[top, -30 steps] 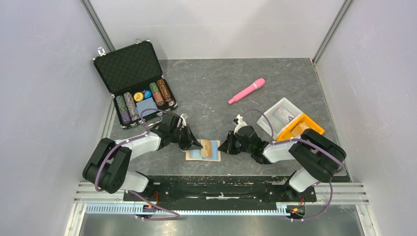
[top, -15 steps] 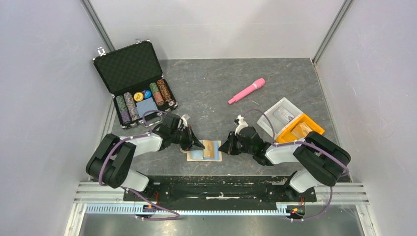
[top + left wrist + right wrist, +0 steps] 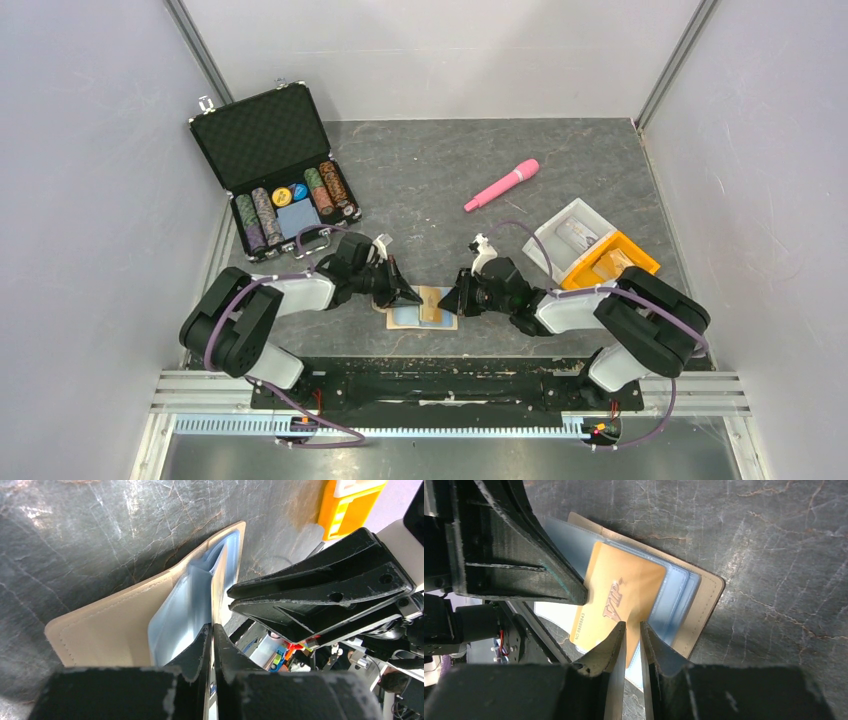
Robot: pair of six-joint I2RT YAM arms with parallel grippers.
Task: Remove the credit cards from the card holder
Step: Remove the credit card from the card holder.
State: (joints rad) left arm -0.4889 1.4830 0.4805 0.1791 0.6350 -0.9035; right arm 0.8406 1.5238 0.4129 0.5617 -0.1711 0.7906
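The tan card holder point(image 3: 405, 317) lies open near the front edge, its pale blue lining up. A gold credit card point(image 3: 432, 303) marked VIP sticks partly out of its sleeves. My left gripper point(image 3: 405, 296) is shut on a thin blue inner sleeve; the left wrist view shows the sleeve edge running into the gripper point(image 3: 212, 630) beside the tan cover point(image 3: 115, 630). My right gripper point(image 3: 452, 299) is at the holder's right side. In the right wrist view this gripper point(image 3: 633, 626) is nearly shut, tips over the card's face point(image 3: 624, 592), with the holder point(image 3: 701, 605) beneath. I cannot tell if other cards lie underneath.
An open black poker-chip case point(image 3: 270, 165) stands at the back left. A pink cylinder point(image 3: 502, 185) lies at mid-back. A clear tray point(image 3: 572, 232) and an orange tray point(image 3: 612, 258) sit to the right. Grey walls enclose the table.
Both grippers have closed in on the card holder. The left moved right along it, the right moved left onto the card. The holder shifted slightly right.
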